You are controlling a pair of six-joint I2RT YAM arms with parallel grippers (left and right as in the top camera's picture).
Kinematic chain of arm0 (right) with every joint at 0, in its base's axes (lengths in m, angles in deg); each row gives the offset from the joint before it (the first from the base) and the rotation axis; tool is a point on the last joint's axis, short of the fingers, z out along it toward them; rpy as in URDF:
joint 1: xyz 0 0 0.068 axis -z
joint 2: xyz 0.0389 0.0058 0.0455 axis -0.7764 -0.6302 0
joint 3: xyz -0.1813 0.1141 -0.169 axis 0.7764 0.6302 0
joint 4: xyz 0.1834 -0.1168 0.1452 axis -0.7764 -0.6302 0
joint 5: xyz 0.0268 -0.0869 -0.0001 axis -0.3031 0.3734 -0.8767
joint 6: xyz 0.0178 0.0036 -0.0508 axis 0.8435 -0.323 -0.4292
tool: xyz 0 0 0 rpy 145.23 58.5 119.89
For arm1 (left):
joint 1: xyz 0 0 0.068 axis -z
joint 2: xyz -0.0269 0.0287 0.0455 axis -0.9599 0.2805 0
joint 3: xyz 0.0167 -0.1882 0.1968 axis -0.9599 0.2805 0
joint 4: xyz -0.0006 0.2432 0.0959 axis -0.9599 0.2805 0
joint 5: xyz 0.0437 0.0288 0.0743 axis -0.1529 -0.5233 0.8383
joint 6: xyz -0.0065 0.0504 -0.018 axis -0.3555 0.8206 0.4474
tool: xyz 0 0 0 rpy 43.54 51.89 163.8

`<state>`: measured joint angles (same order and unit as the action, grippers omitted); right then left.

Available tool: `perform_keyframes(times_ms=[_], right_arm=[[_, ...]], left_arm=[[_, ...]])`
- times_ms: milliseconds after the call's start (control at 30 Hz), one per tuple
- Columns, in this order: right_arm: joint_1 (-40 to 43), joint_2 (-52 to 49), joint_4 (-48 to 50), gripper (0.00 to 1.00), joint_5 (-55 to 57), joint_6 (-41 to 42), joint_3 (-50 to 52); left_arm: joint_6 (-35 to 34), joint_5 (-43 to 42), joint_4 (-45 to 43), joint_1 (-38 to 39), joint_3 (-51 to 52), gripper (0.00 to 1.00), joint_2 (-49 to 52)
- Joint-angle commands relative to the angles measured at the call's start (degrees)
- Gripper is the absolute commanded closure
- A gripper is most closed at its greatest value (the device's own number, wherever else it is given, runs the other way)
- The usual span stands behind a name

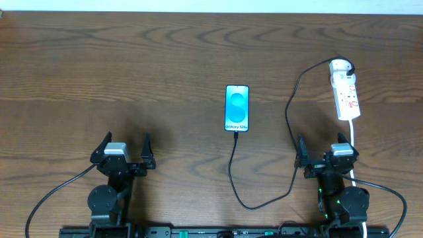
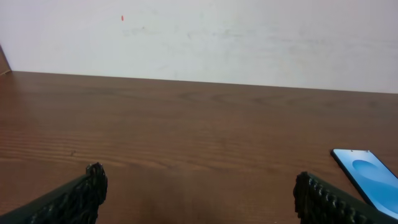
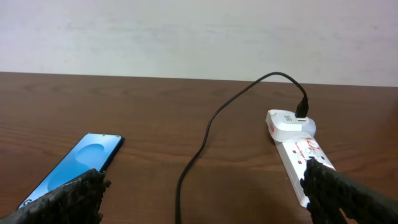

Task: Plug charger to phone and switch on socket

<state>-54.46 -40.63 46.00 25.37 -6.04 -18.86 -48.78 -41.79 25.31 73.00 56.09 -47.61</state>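
The phone (image 1: 237, 108) lies flat mid-table with its blue-and-white screen lit; it also shows in the left wrist view (image 2: 368, 178) and the right wrist view (image 3: 76, 168). The black charger cable (image 1: 232, 173) runs from the phone's near end, loops along the front and rises to the socket's far end; its connector tip touches the phone's near edge. The white socket (image 1: 345, 91) lies at the far right and also shows in the right wrist view (image 3: 297, 144). My left gripper (image 1: 124, 151) is open and empty at the front left. My right gripper (image 1: 324, 153) is open and empty, just short of the socket.
The socket's white cord (image 1: 353, 142) runs from its near end toward the front, past my right gripper. A pale wall stands beyond the table's far edge (image 2: 199, 82). The wooden table (image 1: 132, 73) is bare wood to the left of the phone.
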Motion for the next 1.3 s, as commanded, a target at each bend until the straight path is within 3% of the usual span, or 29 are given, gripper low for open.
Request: perform_keyframes(times_ms=[0, 1267], right_arm=[[0.6, 0.5, -0.4, 0.01, 1.1, 0.0, 0.1], [1.7, 0.5, -0.3, 0.01, 0.9, 1.0, 0.1]], left_arm=[[-0.2, -1.2, 2.6, -0.2, 0.5, 0.02, -0.4], [-0.2, -1.2, 2.6, -0.2, 0.5, 0.02, -0.4]])
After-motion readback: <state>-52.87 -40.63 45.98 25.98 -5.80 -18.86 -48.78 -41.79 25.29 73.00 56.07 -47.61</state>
